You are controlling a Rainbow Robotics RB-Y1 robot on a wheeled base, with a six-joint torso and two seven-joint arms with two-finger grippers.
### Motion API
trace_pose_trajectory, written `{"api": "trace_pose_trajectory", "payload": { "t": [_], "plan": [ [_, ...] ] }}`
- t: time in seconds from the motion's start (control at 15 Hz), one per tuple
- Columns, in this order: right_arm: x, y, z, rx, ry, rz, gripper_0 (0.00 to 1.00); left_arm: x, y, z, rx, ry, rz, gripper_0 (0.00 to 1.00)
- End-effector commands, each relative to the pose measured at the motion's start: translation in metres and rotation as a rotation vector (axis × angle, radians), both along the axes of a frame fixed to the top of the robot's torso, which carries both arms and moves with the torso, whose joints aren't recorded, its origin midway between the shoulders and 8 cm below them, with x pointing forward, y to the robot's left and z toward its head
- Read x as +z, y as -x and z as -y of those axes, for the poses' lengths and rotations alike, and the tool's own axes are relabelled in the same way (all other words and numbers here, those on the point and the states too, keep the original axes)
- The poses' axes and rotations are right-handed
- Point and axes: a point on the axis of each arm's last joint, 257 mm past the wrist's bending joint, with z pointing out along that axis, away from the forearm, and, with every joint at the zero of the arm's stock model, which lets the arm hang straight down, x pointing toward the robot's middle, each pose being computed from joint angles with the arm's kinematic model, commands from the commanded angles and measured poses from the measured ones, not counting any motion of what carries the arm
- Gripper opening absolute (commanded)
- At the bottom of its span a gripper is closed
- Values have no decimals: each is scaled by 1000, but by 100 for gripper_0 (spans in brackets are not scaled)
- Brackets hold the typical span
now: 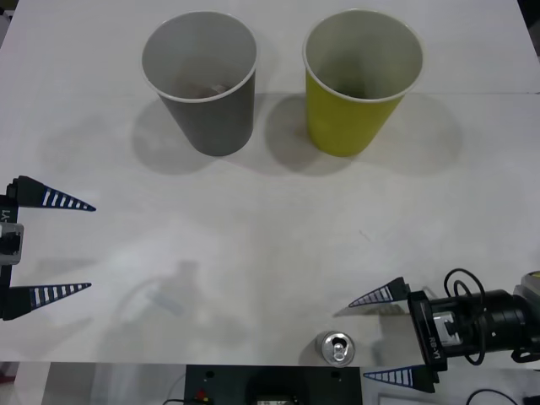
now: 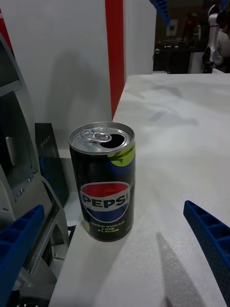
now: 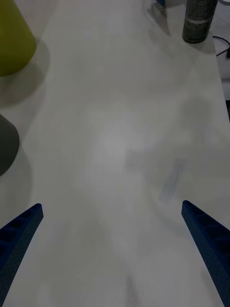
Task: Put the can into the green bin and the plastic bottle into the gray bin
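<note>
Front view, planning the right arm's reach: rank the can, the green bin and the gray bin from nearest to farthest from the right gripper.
1. The can: upright at the table's near edge, just beside the open right gripper.
2. The green bin: far side of the table, ahead of that gripper.
3. The gray bin: far side too, but toward the robot's left.

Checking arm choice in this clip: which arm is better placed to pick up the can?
Right. The right gripper is open and sits just beside the can at the table's near edge, fingers pointing toward it. The left gripper, also open, waits at the far left side.
</note>
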Motion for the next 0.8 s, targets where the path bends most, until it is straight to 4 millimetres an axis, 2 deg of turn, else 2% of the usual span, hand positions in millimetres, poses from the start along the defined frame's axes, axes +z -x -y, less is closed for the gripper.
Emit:
{"api": "trace_pose_trajectory", "payload": {
  "t": [0.07, 0.8],
  "plan": [
    [-5, 3, -14, 5, -10, 1, 100, 0, 0, 0, 0, 0, 0, 100],
    [-14, 14, -57, 35, -57, 10, 100, 0, 0, 0, 0, 0, 0, 100]
  ]
}}
